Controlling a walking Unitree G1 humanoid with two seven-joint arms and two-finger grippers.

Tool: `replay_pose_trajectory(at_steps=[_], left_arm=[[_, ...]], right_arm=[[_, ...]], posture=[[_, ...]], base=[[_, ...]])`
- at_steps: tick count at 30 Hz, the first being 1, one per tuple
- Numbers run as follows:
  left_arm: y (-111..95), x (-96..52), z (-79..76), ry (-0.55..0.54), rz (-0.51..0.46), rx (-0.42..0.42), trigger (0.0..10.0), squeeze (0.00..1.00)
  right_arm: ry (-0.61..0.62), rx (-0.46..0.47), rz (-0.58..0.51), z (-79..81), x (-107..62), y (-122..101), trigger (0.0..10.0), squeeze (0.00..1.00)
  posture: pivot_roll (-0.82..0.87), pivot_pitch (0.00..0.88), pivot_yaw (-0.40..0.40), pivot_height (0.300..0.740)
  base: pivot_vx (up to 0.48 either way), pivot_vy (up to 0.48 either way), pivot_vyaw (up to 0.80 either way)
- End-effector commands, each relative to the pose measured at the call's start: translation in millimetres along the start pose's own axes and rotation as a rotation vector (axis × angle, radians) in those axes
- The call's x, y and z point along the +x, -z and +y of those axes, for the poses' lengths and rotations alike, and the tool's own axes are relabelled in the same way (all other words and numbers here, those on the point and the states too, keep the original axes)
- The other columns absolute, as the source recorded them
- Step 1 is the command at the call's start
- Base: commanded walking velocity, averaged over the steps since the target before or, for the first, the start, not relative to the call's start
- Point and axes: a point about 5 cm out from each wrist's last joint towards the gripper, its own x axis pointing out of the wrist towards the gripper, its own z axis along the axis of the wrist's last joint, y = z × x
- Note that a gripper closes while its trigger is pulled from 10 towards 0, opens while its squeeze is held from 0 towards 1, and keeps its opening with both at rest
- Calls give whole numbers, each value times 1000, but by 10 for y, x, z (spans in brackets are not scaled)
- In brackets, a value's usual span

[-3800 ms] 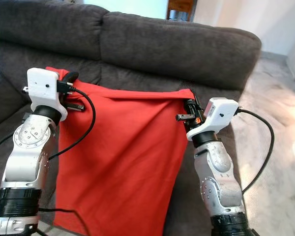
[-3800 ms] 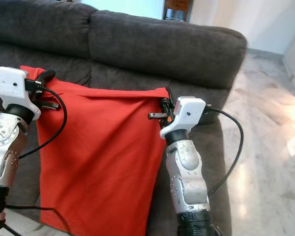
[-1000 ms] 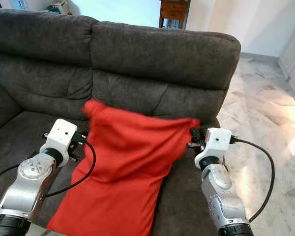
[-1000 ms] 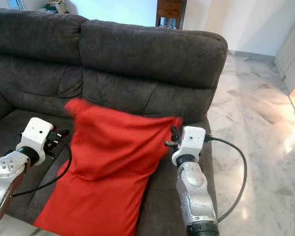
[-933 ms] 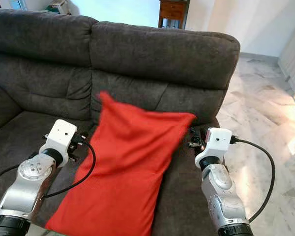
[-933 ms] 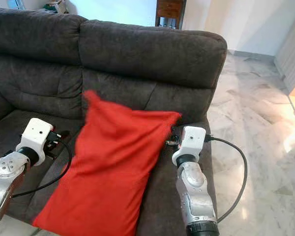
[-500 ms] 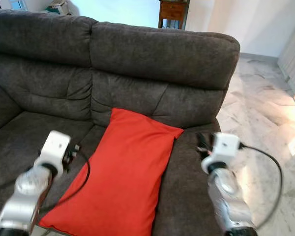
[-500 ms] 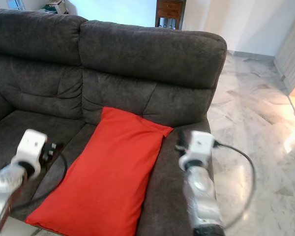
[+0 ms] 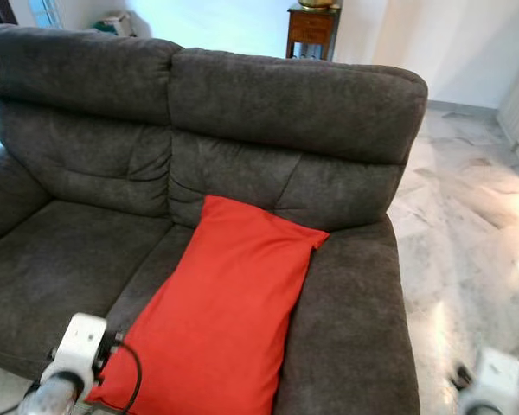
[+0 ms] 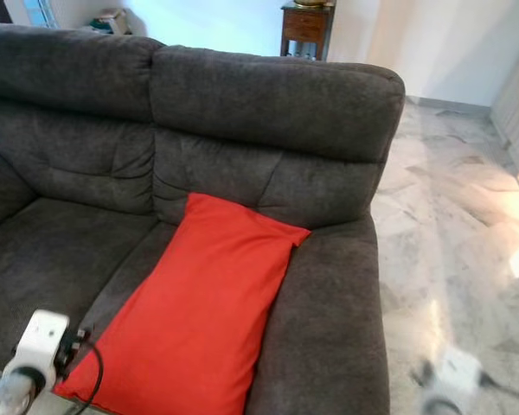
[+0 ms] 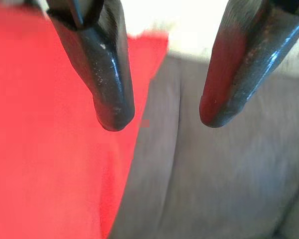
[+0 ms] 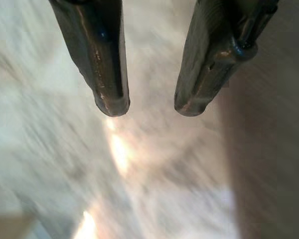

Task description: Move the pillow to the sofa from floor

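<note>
Now red pillow (image 9: 225, 311) lies on the sofa (image 9: 294, 104) seat, placement looks done; left gripper (image 11: 159, 119) and right gripper (image 12: 152, 107) jaws open, empty; next only arms clear

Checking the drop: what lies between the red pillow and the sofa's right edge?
Only bare grey seat cushion lies between the red pillow and that edge, as the left eye view shows.

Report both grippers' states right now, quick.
Left gripper: open, holding nothing, beside the red pillow on the sofa.
Right gripper: open, holding nothing, over the marble floor.
</note>
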Motion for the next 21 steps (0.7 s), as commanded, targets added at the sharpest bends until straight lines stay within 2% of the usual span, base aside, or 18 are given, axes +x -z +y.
replay_pose_trajectory(at_steps=[1,2,3,5,12,14,15,16,19,21], left_arm=[[84,-9,-52,10,15,1,10000,0],[240,-26,-115,18,59,-10,10000,0],[240,-26,-115,18,59,-10,10000,0],[393,-19,-220,33,111,-48,10000,0],[520,9,-416,99,182,-52,10000,0],[624,4,-500,114,239,-74,10000,0],[624,4,-500,114,239,-74,10000,0],[731,-30,-582,130,296,-80,10000,0],[781,-51,-614,136,319,-84,10000,0],[959,-151,-669,128,411,-98,10000,0]], right_arm=[[19,-22,53,-38,-33,151,10000,0],[53,-29,102,-136,-84,317,10000,0],[53,-29,102,-136,-84,317,10000,0],[89,-38,162,-222,-170,530,10000,0],[150,-67,263,-363,-303,802,10000,0],[178,-89,321,-440,-392,955,10000,0],[178,-89,321,-440,-392,955,10000,0],[163,-124,369,-447,-464,1075,10000,0],[152,-146,387,-438,-488,1117,10000,0],[152,-144,433,-420,-536,1200,10000,0]], posture=[[125,57,30,740],[129,43,38,740],[129,43,38,740],[98,0,57,740],[76,0,70,740],[62,0,72,740],[62,0,72,740],[61,0,67,740],[60,0,65,740],[62,0,58,740]], base=[[0,0,0],[0,0,0],[0,0,0],[0,0,0],[0,0,0],[0,0,0],[0,0,0],[0,0,0],[0,0,0],[0,0,0]])
